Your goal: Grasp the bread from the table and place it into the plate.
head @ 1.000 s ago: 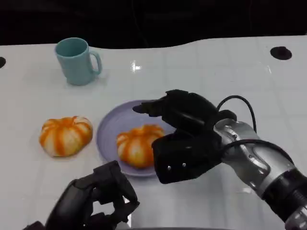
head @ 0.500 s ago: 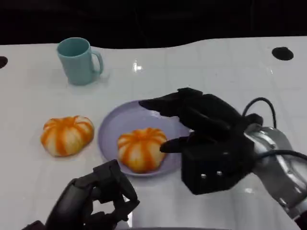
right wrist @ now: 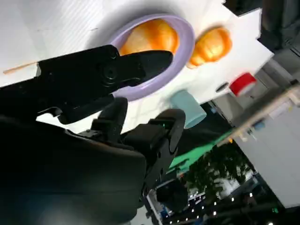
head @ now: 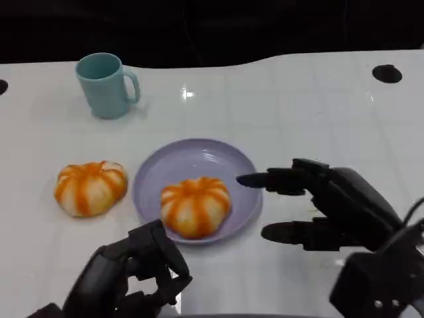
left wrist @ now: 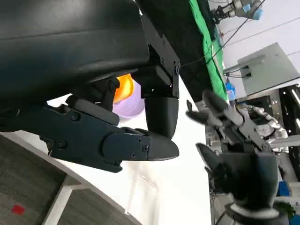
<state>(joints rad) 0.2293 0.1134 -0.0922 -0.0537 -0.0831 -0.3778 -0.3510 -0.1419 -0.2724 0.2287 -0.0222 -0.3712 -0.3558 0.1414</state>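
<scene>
An orange-and-white pumpkin-shaped bread (head: 196, 206) lies inside the lavender plate (head: 173, 164) at the table's middle; the right wrist view has this bread (right wrist: 154, 36) in the plate (right wrist: 183, 56) too. A second such bread (head: 90, 187) sits on the table left of the plate, and it is seen as well (right wrist: 212, 44) beyond the rim. My right hand (head: 331, 209) hovers just right of the plate, fingers spread and empty. My left hand (head: 132, 275) rests low near the front edge with fingers curled in, holding nothing.
A teal mug (head: 105, 84) stands at the back left. A dark round hole (head: 386, 73) marks the table's far right. The white tabletop (head: 305, 119) is bare behind and right of the plate.
My right hand has let go of the bread in the plate and drawn back to the right and toward the front edge. The left hand has stayed put.
</scene>
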